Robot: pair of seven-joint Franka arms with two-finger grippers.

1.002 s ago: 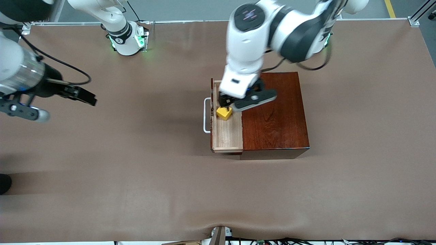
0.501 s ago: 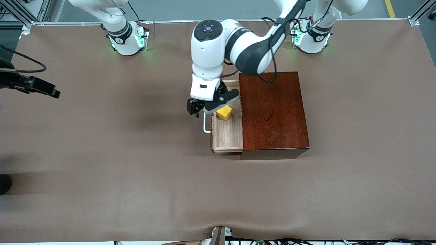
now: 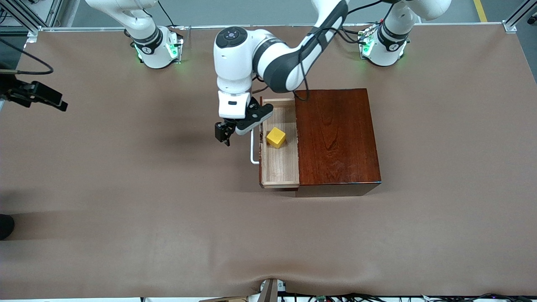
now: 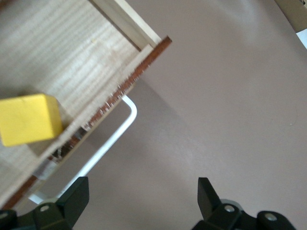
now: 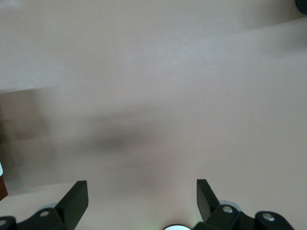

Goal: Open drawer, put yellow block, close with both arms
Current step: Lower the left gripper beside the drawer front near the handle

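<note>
Yellow block [image 3: 276, 137] sits loose in the open drawer [image 3: 280, 167], near the handle [image 3: 253, 147] end, well short of the wooden box [image 3: 335, 138].

Left hand [image 3: 223, 133] hangs over bare worktop [image 3: 168, 201] just beside the handle, fingers spread, gripping nothing. Right hand [image 3: 42, 95] is over the worktop at the right arm's end, released too, waiting.

Risks: a one-sided push on the drawer front could skew and jam the tray; a hard shove could slide the block or shift the box.

Left wrist view shows the gap btwn handle [image 4: 103, 148] and front panel and the block [image 4: 29, 119] close up; front view shows both arms' spacing. Right wrist view: mostly worktop.
</note>
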